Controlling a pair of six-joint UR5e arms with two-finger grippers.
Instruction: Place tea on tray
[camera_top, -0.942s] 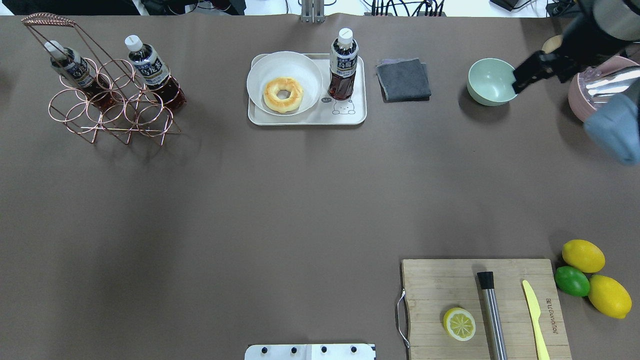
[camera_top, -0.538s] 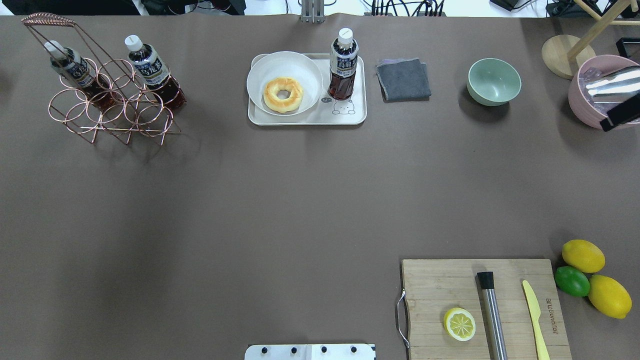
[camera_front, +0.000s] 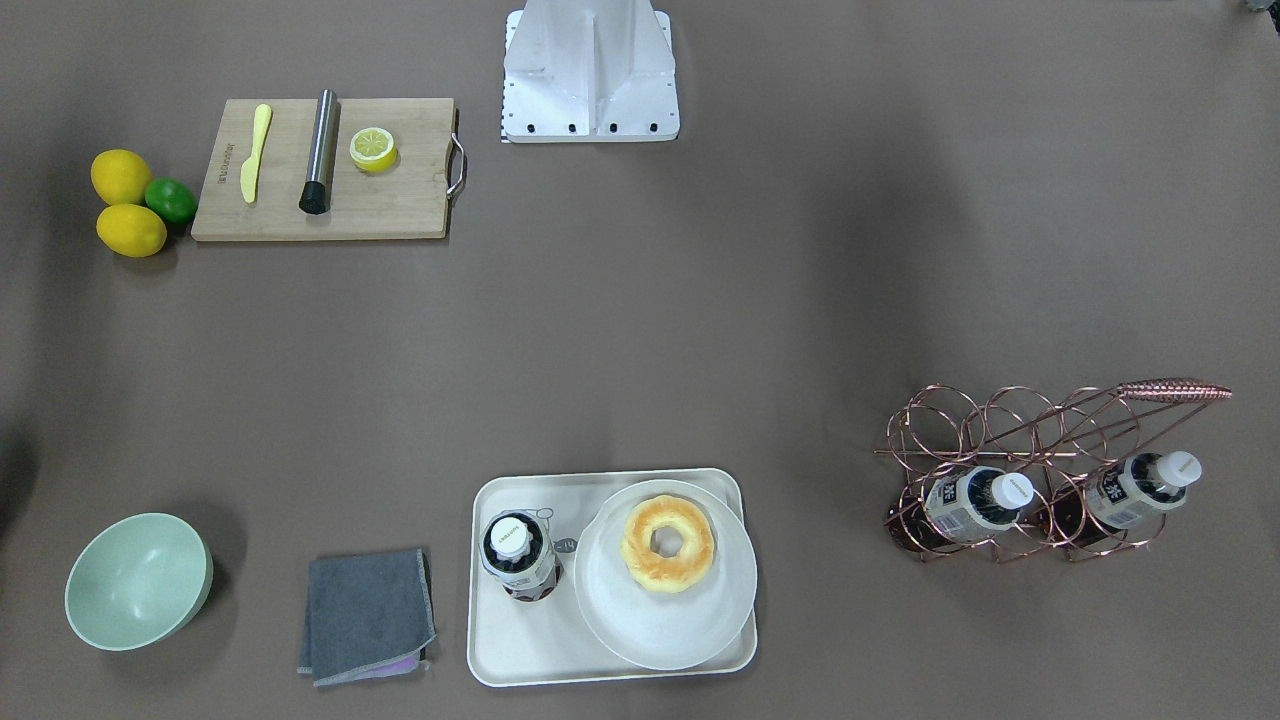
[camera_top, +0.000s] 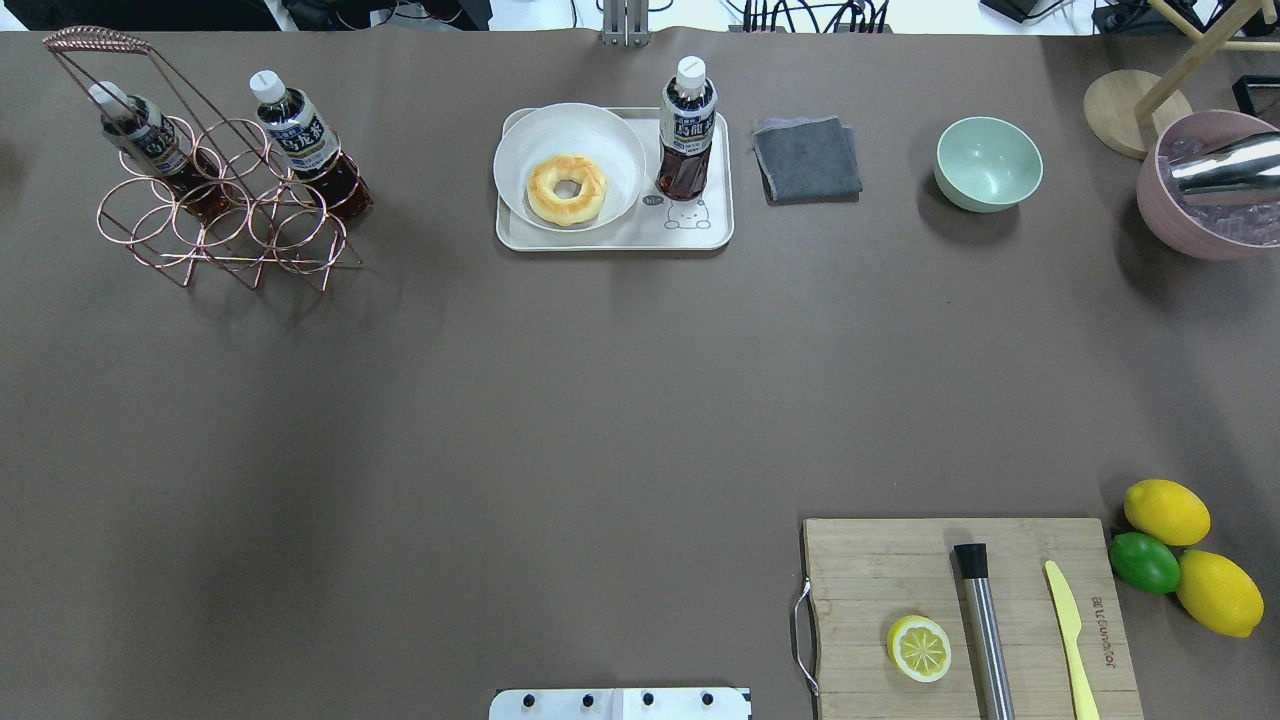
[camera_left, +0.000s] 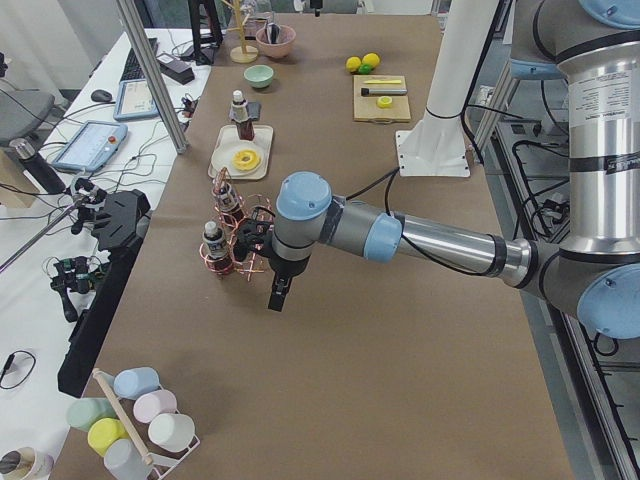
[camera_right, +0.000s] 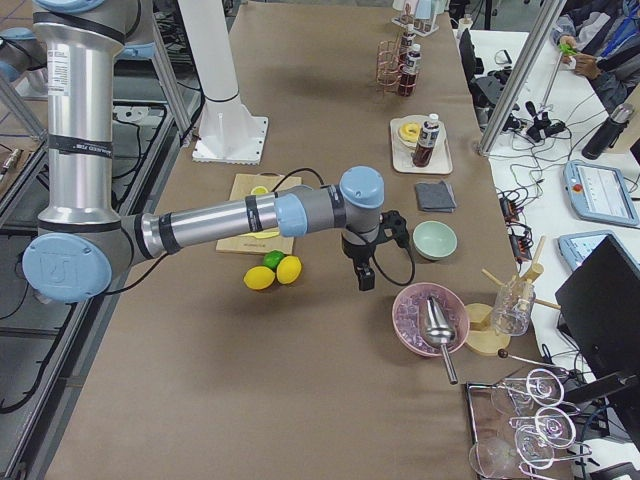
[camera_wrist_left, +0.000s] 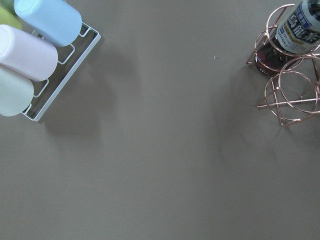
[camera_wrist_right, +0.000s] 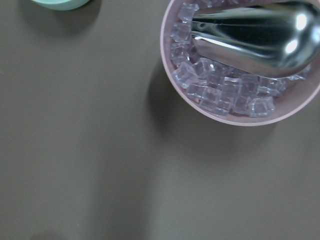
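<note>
Setting: a robotics laboratory test cell. Two industrial arms, the left arm (camera_left: 450, 245) and the right arm (camera_right: 215, 222), rise from a white pedestal (camera_front: 590, 70) bolted at the robot-side edge of a long surface (camera_top: 600, 400) covered in brown sheet. Aluminium frame posts (camera_left: 152, 75) stand along the opposite edge. Beyond them, a white bench (camera_left: 40, 300) carries tablets (camera_left: 88, 148), loose cables (camera_right: 515, 215) and camera gear. Tableware and food items sit near the surface's edges and corners.

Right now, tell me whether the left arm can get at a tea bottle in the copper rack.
Probably yes. The left gripper hangs over bare table beside the copper rack, and the nearest tea bottle leans out of its ring, cap uncovered; nothing stands between them.
</note>
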